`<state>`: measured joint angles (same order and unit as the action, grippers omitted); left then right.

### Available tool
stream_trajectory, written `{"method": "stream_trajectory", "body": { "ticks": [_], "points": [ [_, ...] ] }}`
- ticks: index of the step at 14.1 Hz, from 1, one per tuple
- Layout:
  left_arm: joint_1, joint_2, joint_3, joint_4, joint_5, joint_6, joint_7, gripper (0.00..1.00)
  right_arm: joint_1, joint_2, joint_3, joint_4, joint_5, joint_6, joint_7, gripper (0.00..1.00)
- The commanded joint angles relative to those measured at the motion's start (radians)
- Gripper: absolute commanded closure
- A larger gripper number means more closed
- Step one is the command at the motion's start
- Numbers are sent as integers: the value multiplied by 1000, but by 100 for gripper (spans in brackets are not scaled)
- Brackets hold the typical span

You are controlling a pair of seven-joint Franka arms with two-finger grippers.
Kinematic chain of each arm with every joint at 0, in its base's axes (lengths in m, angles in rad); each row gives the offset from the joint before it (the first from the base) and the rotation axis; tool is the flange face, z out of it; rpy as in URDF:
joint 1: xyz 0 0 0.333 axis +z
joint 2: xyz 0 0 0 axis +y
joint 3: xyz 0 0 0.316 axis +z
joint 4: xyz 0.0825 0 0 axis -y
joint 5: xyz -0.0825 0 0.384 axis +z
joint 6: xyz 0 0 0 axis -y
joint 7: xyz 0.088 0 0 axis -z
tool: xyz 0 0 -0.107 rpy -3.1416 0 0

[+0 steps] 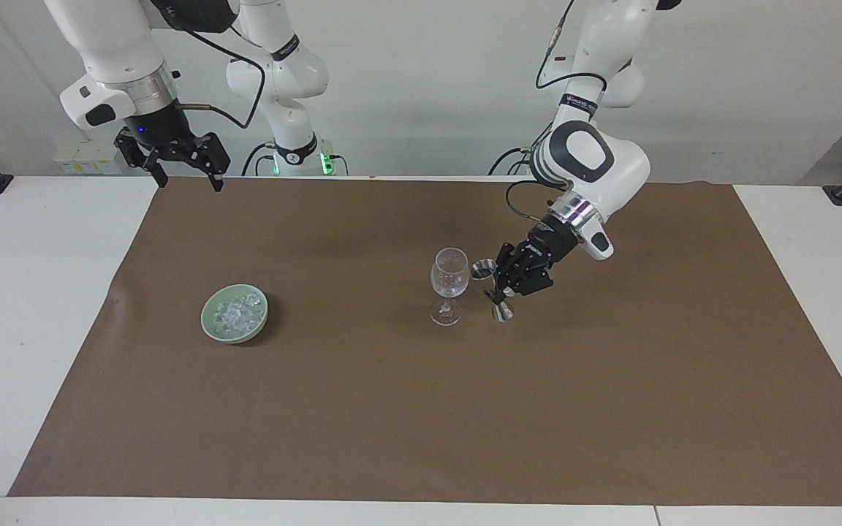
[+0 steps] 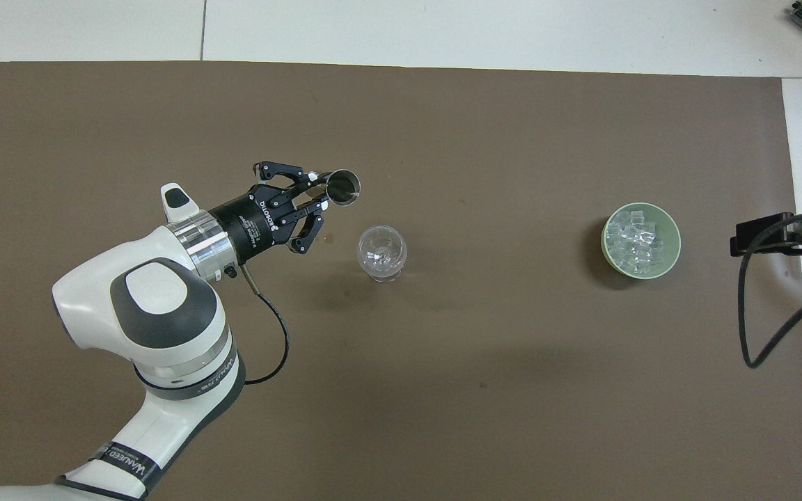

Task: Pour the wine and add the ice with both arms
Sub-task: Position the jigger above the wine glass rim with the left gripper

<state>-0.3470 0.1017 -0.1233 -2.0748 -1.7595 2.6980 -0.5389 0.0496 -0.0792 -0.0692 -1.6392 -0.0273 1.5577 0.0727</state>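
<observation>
Brown paper covers most of the white surface, and everything stands on it. Up by the right arm's end, the right hand hangs in the air over the paper's edge with its fingers spread, waiting. A pale green bowl holds the ice, small clear chunks heaped inside. Well apart from it, toward the left arm's end, a clear stemmed wine glass stands upright. Just beside it, the left hand is pinching a small steel double-ended measuring cup at its waist, tilted toward the glass, its upper rim near the glass's bowl.
</observation>
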Motion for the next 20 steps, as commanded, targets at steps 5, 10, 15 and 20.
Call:
{"method": "stream_trajectory", "body": {
  "ticks": [5,10,15,20],
  "points": [
    [-55,-59,11,-45,-21,91,42,100,-5,-22,5,-27,12,12,4,0],
    [-64,-89,8,-87,-21,106,128,100,-5,-22,5,-27,12,12,4,0],
    [-110,-94,8,-93,-21,172,160,100,-5,-22,5,-27,12,12,4,0],
    [-124,-92,8,-94,-21,207,226,100,-5,-22,5,-27,12,12,4,0]
  ]
}}
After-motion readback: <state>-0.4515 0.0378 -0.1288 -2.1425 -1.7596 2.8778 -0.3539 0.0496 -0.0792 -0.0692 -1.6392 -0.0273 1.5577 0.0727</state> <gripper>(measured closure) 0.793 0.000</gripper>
